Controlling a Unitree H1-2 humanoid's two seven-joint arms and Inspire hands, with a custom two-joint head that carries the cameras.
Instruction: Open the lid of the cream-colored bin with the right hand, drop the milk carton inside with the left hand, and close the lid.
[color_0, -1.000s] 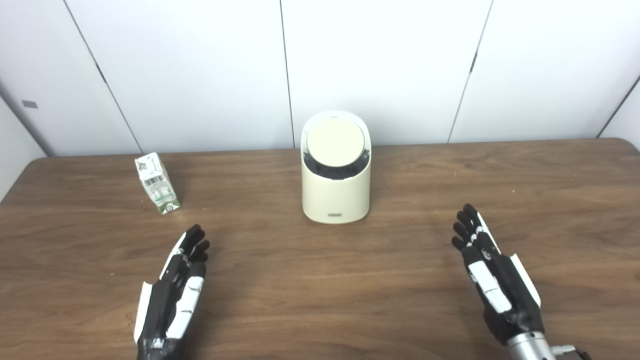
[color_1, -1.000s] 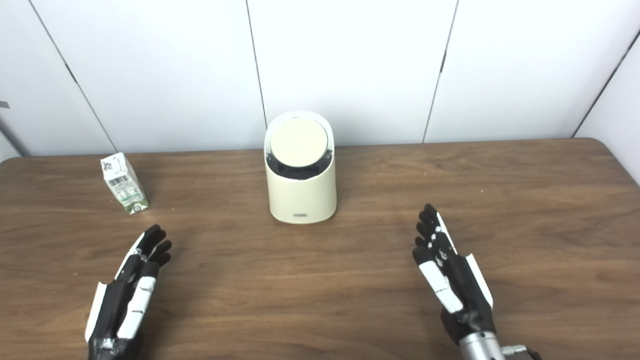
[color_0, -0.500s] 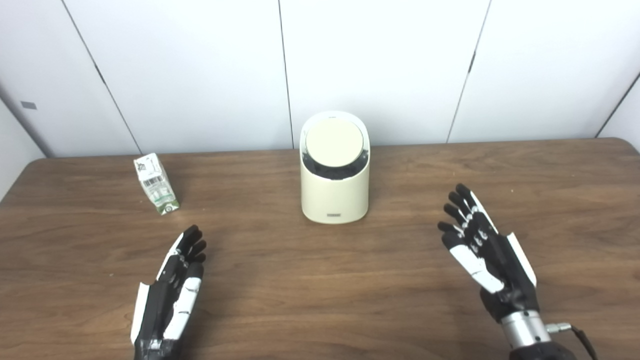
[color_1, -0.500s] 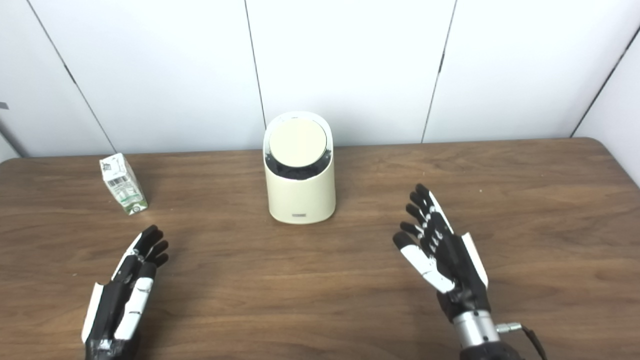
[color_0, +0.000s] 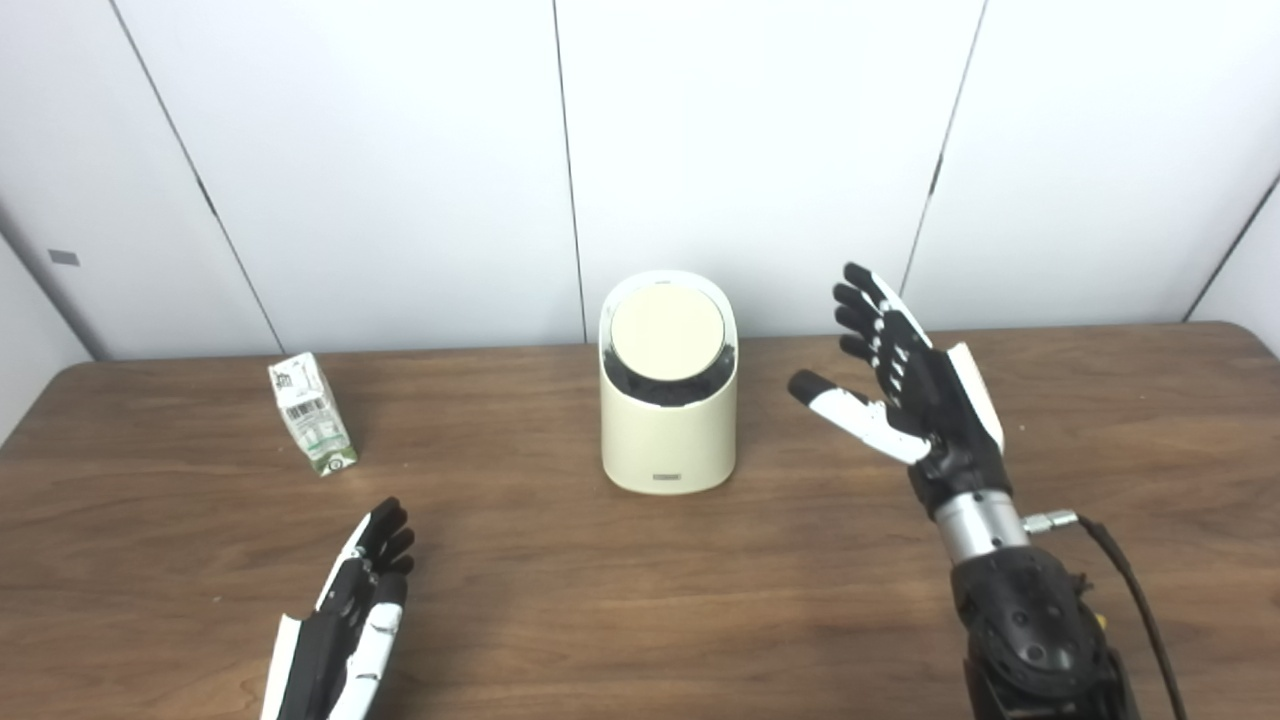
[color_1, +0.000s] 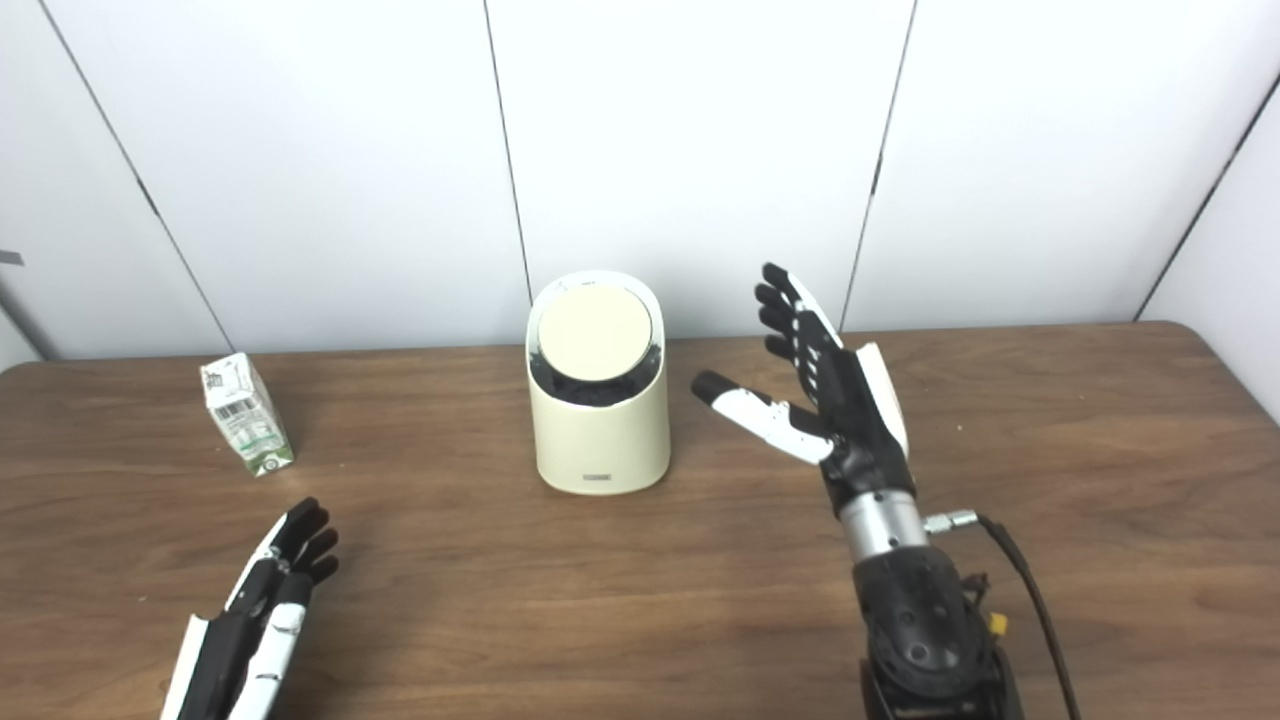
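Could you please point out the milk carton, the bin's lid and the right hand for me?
milk carton (color_0: 311, 417), left eye view, on its printed front face.
lid (color_0: 667, 331), left eye view, at the centre of the round cream disc.
right hand (color_1: 838, 385), right eye view, on the palm below the fingers.

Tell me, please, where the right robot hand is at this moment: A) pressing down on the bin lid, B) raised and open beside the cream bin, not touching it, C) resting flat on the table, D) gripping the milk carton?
B: the right robot hand is raised with fingers spread beside the cream bin, with a clear gap between them.
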